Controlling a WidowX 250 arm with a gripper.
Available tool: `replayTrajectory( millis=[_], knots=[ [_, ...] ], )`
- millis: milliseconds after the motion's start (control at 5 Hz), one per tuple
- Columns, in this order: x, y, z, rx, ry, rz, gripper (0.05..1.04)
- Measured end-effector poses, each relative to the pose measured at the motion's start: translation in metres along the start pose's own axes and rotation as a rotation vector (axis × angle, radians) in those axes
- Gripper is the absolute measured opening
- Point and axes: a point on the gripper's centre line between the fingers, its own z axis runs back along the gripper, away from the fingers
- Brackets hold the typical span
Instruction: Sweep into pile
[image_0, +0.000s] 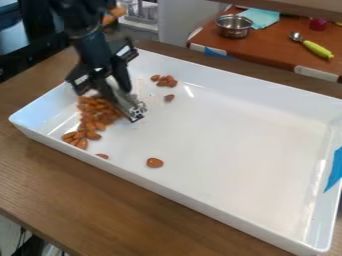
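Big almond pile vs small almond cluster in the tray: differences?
- Count: big pile holds many almonds; small cluster only a few.
- Shape: big pile trails off toward the near side; small cluster is compact.
- Position: big pile lies right beside the metal tool; small cluster sits apart from it, near the far wall.
Shared: brown almonds, same white tray.

Bright, diffuse light — white glare on the tray (234, 130), near its far wall and right end.
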Motion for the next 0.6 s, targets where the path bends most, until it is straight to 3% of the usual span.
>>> replayTrajectory(
  millis=[200, 400, 600],
  knots=[
    [-0.008, 0.009, 0.009, -0.002, 0.028, 0.024, 0.328],
    [-0.014, -0.005, 0.018, -0.091, 0.052, 0.000, 0.328],
    [-0.014, -0.038, 0.031, -0.193, 0.034, -0.032, 0.328]
  ],
)
